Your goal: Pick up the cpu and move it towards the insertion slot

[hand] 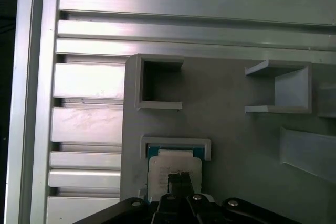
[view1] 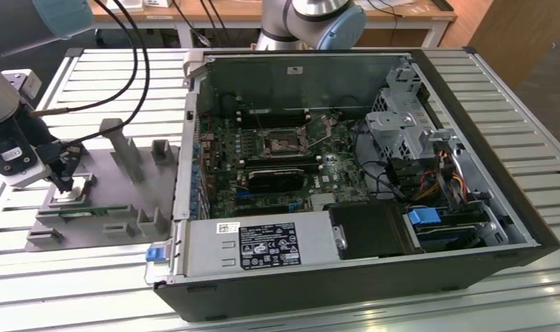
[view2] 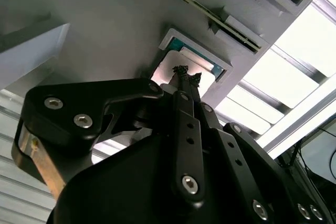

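Note:
The cpu (view1: 70, 196) lies flat in a shallow pocket of the grey fixture plate (view1: 122, 190), at the exterior view's left. Its silvery-white top with a teal rim shows in both wrist views (view2: 202, 66) (hand: 160, 167). My gripper (view1: 66, 182) hangs just over the chip's middle, its fingertips close together (view2: 186, 73) (hand: 180, 178) and not around the chip's edges. Whether they touch the chip I cannot tell. The insertion slot (view1: 284, 143), a square socket with a shiny frame, sits on the motherboard inside the open computer case, well to the exterior view's right of the gripper.
The open computer case (view1: 501, 138) has a tall wall (view1: 192, 138) between the fixture and the motherboard. Upright grey fixture blocks (view1: 122, 149) stand on the plate. A second arm's base (view1: 312, 21) stands behind the case. Cables (view1: 136, 62) hang over the slatted aluminium table (view1: 86, 277).

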Robot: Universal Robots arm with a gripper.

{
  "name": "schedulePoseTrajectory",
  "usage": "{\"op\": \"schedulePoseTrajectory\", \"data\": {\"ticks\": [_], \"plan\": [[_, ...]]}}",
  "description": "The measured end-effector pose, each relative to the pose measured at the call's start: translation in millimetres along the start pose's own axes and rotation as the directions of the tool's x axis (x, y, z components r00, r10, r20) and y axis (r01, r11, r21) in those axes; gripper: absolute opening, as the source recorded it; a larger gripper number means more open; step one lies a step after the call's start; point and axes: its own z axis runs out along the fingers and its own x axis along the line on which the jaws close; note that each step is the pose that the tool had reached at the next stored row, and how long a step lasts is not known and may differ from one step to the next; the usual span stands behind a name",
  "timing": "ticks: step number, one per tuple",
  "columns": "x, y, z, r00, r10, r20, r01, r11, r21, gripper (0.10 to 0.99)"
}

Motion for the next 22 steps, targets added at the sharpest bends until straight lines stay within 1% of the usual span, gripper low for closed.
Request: {"op": "schedulePoseTrajectory", "data": {"ticks": [3,4,5,6,7,9,10,12,13,15,16,17,22], "plan": [[0.0,0.0,0.0,1.0000,0.000,0.0000,0.000,1.0000,0.000,0.114],[0.0,0.0,0.0,1.0000,0.000,0.0000,0.000,1.0000,0.000,0.169],[0.0,0.0,0.0,1.0000,0.000,0.0000,0.000,1.0000,0.000,0.169],[0.0,0.0,0.1,1.0000,0.000,0.0001,0.000,1.0000,0.000,0.231],[0.0,0.0,0.0,1.0000,0.000,0.0001,0.000,1.0000,0.000,0.231],[0.0,0.0,0.0,1.0000,0.000,0.0000,0.000,1.0000,0.000,0.349],[0.0,0.0,0.0,1.0000,0.000,0.0001,0.000,1.0000,0.000,0.349],[0.0,0.0,0.0,1.0000,0.000,0.0001,0.000,1.0000,0.000,0.467],[0.0,0.0,0.0,1.0000,0.000,0.0001,0.000,1.0000,0.000,0.467],[0.0,0.0,0.0,1.0000,0.000,0.0000,0.000,1.0000,0.000,0.584],[0.0,0.0,0.0,1.0000,0.000,0.0000,0.000,1.0000,0.000,0.584],[0.0,0.0,0.1,1.0000,0.000,0.0000,0.000,1.0000,0.000,0.647],[0.2,-0.2,5.7,1.0000,0.000,0.0001,0.000,1.0000,0.000,0.647]]}}
